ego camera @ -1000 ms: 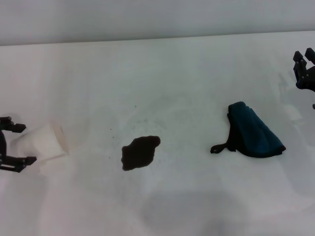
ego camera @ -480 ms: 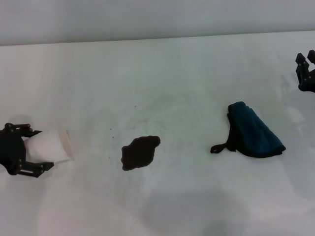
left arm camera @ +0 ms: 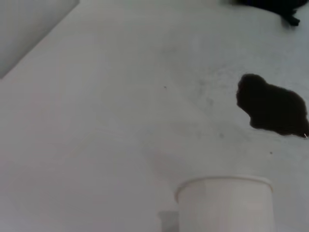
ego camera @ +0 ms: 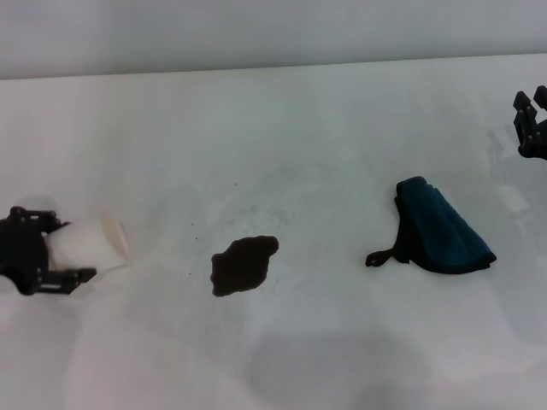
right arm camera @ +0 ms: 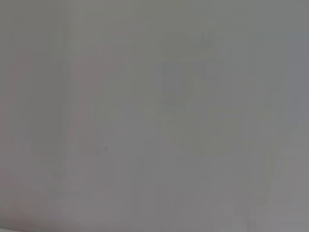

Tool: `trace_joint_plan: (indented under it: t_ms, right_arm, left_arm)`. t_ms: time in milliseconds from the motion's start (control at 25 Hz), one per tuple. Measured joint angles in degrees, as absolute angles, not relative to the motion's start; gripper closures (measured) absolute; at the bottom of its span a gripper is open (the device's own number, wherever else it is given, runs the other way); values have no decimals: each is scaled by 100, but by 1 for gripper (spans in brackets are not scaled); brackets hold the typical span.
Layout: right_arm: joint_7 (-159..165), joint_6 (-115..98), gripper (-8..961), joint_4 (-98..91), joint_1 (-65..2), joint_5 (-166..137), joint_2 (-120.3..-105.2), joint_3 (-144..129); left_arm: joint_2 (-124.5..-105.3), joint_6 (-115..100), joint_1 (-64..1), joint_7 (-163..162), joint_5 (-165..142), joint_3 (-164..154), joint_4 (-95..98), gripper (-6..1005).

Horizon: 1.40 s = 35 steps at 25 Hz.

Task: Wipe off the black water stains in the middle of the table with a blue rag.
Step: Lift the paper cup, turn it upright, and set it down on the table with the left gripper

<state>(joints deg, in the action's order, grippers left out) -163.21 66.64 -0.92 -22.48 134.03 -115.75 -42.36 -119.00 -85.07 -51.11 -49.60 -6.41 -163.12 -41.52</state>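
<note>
The black water stain (ego camera: 244,265) is one lobed dark blotch in the middle of the white table (ego camera: 282,137); it also shows in the left wrist view (left arm camera: 273,110). The blue rag (ego camera: 440,229) lies bunched to the right of the stain, its black loop strap (ego camera: 382,255) pointing toward it. My right gripper (ego camera: 530,98) is at the far right edge, open and empty, well beyond the rag. My left gripper (ego camera: 55,249) is at the far left, shut on a white paper cup (ego camera: 92,243) held on its side, mouth toward the stain.
The cup's rim fills the near part of the left wrist view (left arm camera: 224,203). A few tiny dark specks (ego camera: 236,184) dot the table beyond the stain. The right wrist view shows only plain pale surface. A grey wall runs behind the table's far edge.
My left gripper has moved right into view with the cup between its fingers. My right gripper has shifted slightly to the right. The stain and the rag have not moved.
</note>
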Motion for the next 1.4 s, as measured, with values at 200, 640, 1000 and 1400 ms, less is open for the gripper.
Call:
trace_joint_plan:
  t_ms: [200, 640, 1000, 1400]
  right_arm:
    - [-16321, 6664, 687, -114, -2251, 13403, -11574, -4236]
    - [-16321, 6663, 687, -211, -2294, 13403, -11555, -4236]
    - [-16321, 6668, 687, -356, -2236, 13403, -11534, -4236]
    - [-16321, 6670, 687, -382, -2202, 13403, -11540, -4236]
  left_arm:
    - [-11912, -8516, -5031, -4965, 80, -16312, -4085, 265]
    - [-11915, -7912, -4539, -4796, 1599, -16302, -2442, 376]
    - [-11910, -7600, -3611, -4203, 2971, -16303, -1536, 404]
    - [-11902, -7487, -2678, -3213, 3727, -16295, -1005, 389]
